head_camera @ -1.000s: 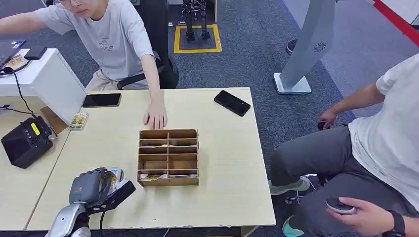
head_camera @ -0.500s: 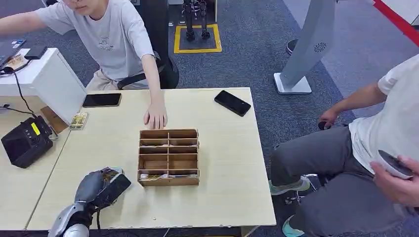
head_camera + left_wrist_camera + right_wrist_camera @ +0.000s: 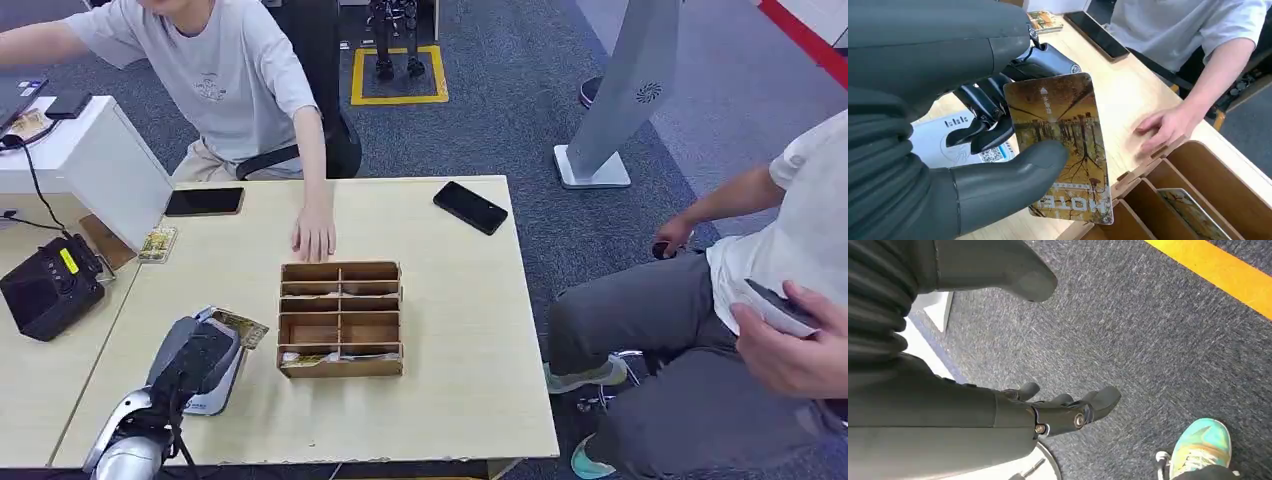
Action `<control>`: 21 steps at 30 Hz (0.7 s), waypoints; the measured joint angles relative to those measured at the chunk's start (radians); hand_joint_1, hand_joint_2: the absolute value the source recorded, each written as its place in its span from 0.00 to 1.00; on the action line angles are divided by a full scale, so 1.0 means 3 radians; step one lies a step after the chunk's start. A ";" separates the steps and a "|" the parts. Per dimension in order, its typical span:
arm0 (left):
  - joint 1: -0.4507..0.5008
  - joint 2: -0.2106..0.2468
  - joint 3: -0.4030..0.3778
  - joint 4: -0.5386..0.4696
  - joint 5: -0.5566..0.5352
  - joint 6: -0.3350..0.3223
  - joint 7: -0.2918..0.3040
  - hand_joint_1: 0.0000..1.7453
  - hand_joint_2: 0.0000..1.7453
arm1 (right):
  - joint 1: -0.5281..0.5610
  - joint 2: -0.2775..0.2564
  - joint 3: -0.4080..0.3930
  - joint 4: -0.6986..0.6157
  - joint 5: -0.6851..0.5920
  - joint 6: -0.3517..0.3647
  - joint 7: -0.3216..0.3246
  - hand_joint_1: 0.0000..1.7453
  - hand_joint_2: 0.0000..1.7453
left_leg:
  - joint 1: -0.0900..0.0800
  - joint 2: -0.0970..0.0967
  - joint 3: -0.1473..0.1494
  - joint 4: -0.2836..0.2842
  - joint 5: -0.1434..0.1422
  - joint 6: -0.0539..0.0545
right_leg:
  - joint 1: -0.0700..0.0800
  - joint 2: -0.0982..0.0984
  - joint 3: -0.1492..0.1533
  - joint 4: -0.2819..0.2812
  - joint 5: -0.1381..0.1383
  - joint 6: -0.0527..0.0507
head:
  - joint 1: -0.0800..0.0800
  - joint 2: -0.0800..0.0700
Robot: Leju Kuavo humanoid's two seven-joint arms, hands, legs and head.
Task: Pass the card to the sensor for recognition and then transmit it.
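Observation:
My left hand (image 3: 195,360) hovers over the table's near left part and pinches a brown-gold hotel card (image 3: 243,327) between thumb and fingers. In the left wrist view the card (image 3: 1063,130) stands clear in that hand (image 3: 948,150), thumb pressed on its face. A black device (image 3: 45,290) sits on the neighbouring desk to the left, apart from the card. My right hand (image 3: 1058,410) hangs over the carpet, fingers apart and holding nothing.
A wooden compartment box (image 3: 341,318) with cards in its near slots stands mid-table, right of my hand. A white sensor with a QR code (image 3: 948,137) lies under the hand. A person's hand (image 3: 315,238) rests behind the box. Two phones (image 3: 470,208) (image 3: 204,202) lie at the far edge. Another person (image 3: 780,305) sits at the right.
My left hand has turned and lifted, and the card now sticks out towards the box. The seated person on the right has raised a hand holding a small device.

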 joint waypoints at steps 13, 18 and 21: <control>0.0002 0.0003 0.0001 -0.0052 0.0000 0.0000 0.0000 1.00 1.00 | -0.0002 -0.0003 0.0001 0.0018 0.0000 -0.0003 0.0000 0.00 1.00 | 0.0000 0.0000 -0.0001 0.0000 0.0000 0.0000 | 0.0000 0.0000 -0.0001 0.0000 0.0000 0.0000 | -0.0001 0.0000; 0.0002 0.0003 0.0001 -0.0056 0.0000 0.0000 0.0000 1.00 1.00 | -0.0002 -0.0004 0.0001 0.0018 0.0000 -0.0003 0.0000 0.00 1.00 | 0.0000 0.0000 -0.0001 0.0000 0.0000 0.0000 | 0.0000 0.0000 -0.0001 0.0000 0.0000 0.0000 | -0.0001 0.0000; -0.0070 0.0030 0.0000 -0.0055 -0.0199 0.0163 -0.0084 1.00 1.00 | -0.0004 -0.0009 0.0005 0.0023 0.0001 -0.0011 -0.0037 0.00 1.00 | 0.0000 -0.0002 -0.0004 0.0004 0.0001 0.0000 | 0.0000 -0.0002 -0.0017 0.0000 0.0001 0.0000 | -0.0003 0.0000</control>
